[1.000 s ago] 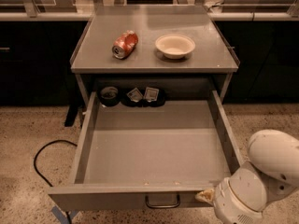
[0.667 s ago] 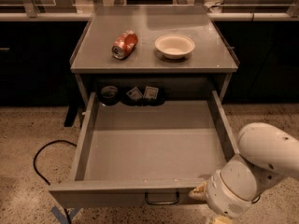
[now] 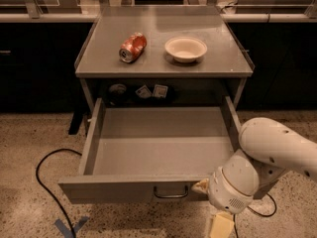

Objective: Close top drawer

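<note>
Gripper (image 3: 202,186) at the top drawer (image 3: 158,148) front panel, just right of its dark wire handle (image 3: 171,193); spread fully open. Drawer wide, shallow, grey, standing far out. White arm (image 3: 270,150) bends round drawer's right front corner. Black cable (image 3: 45,180) on floor left of drawer.

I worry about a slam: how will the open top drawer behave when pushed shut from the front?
The top drawer holds only a few small items, so it is probably light and may slide fast. The gripper sits at its front, right of the handle; an off-centre push might skew it slightly. Its front looks like stiff metal, unlikely to flex.
</note>
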You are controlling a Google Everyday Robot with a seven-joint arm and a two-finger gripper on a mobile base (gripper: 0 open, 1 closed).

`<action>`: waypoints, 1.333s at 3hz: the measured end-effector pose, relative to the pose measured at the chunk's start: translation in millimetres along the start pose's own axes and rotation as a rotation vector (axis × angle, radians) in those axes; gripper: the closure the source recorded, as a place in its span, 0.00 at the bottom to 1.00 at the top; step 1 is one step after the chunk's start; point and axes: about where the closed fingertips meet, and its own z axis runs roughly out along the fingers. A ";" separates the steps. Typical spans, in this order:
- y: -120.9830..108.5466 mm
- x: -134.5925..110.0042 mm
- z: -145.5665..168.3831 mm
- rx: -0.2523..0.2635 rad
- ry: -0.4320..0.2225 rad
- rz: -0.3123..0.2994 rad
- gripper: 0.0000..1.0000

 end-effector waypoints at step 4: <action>-73.6 -35.3 -52.2 0.113 0.028 -0.077 0.00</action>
